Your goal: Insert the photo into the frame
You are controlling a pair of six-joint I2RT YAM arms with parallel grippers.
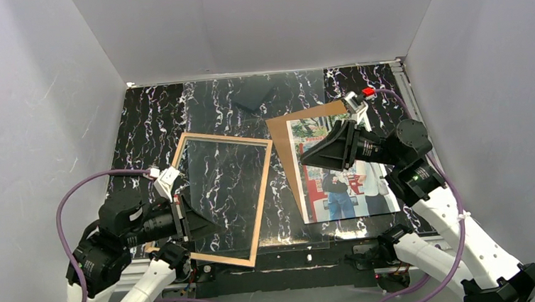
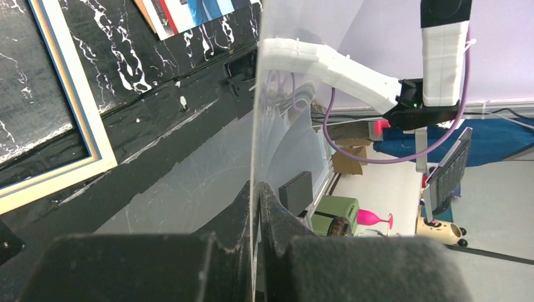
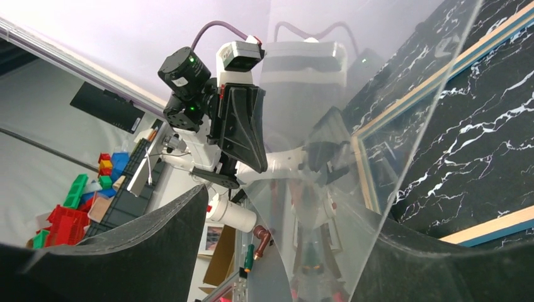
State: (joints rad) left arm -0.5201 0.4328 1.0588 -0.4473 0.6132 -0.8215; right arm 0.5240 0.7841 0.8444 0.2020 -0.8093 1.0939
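The left gripper [image 2: 258,189] clamps the clear pane [image 2: 296,126] by its edge over the flat-lying wooden frame [image 1: 224,137], while the right gripper [image 1: 305,160], fingers spread astride that pane, hangs above the photo [image 1: 345,188] resting on a brown backing board [image 1: 281,132].

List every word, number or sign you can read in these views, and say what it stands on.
No text can be quoted as read.
Photo: red signs in the print, too blurred to read.
Frame: no text on it.
Clutter behind the arms in the wrist views: any labels are too small to read.
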